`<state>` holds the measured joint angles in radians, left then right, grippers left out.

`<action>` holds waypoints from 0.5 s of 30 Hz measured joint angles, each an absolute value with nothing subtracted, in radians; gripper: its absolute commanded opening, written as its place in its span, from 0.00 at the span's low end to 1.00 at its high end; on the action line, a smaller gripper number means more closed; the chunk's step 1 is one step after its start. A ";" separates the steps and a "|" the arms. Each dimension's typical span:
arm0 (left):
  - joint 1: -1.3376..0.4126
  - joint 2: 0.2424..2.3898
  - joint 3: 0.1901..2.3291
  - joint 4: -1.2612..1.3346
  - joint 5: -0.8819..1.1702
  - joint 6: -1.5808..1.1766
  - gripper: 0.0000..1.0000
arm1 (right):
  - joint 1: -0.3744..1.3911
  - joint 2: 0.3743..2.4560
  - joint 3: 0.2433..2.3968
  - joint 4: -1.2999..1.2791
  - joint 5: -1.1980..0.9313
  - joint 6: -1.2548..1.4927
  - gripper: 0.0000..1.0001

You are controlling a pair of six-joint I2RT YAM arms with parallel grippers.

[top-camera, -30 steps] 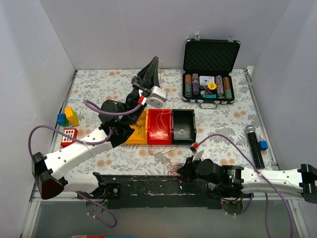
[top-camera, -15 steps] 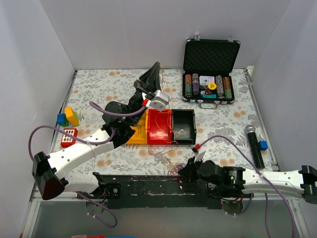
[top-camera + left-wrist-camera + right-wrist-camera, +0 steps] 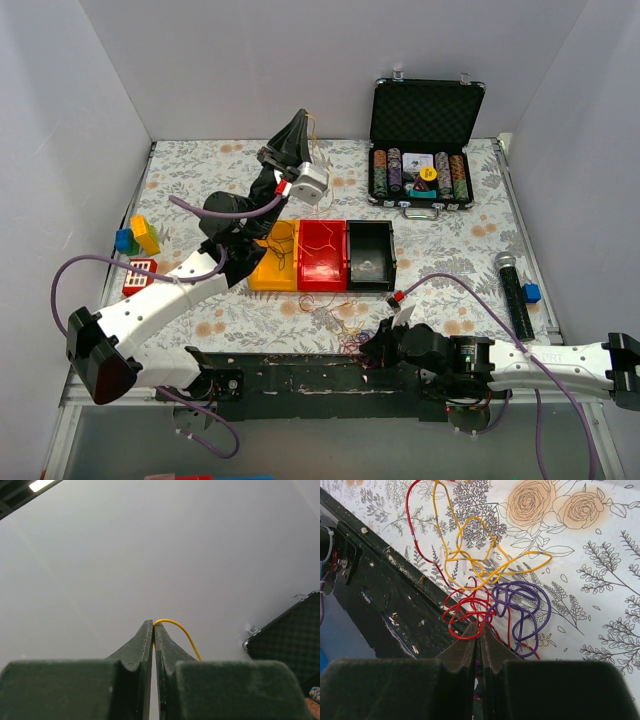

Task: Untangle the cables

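Left end effector (image 3: 153,625) is raised high over the far side of the desk (image 3: 450,250), fingers pressed together on a yellow wire (image 3: 185,632) that arcs out of the tips and runs down out of that view. Right end effector (image 3: 480,629) sits low at the near edge, fingers together with a red wire (image 3: 470,601) pinched at the tips. The tangle (image 3: 343,322) lies on the desk between the bins and the black base plate (image 3: 300,385). Yellow, red and purple wire (image 3: 512,605) loops are interlocked just ahead of the right fingertips. Risks as I read them:

- A further lift on the yellow could cinch the crossings instead of freeing them.
- The wire is hair-thin, so it may slip out of either pinch.
- The knot sits at the plate edge, so a backward pull on the right could drag it over and snag it.
- Yellow strands lie across the bins, so tension could shift or tip one.

Containers: the yellow bin (image 3: 256,281) and red bin (image 3: 322,282) have thin wire loops lying in or over them, can't tell which. The black bin (image 3: 388,250) holds a small pale item I can't identify. The open poker case (image 3: 427,100) at the back holds rows of chips (image 3: 388,172) and a pale card-like piece in the middle.
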<state>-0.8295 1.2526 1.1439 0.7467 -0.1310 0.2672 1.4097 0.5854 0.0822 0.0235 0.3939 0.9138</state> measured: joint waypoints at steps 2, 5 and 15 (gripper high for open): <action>-0.830 1.252 1.134 0.741 -0.128 0.253 0.00 | 1.410 0.587 0.082 0.023 0.394 0.914 0.11; -0.830 1.251 1.114 0.731 -0.123 0.229 0.00 | 1.410 0.587 0.082 0.023 0.394 0.914 0.11; -0.849 1.251 1.088 0.673 -0.115 0.142 0.00 | 1.414 0.574 0.082 0.015 0.398 0.918 0.09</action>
<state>-0.8490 1.2510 1.0882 0.6735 -0.1146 0.1425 1.4143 0.5735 0.0822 0.0147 0.3977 0.9184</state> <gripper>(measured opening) 0.017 0.096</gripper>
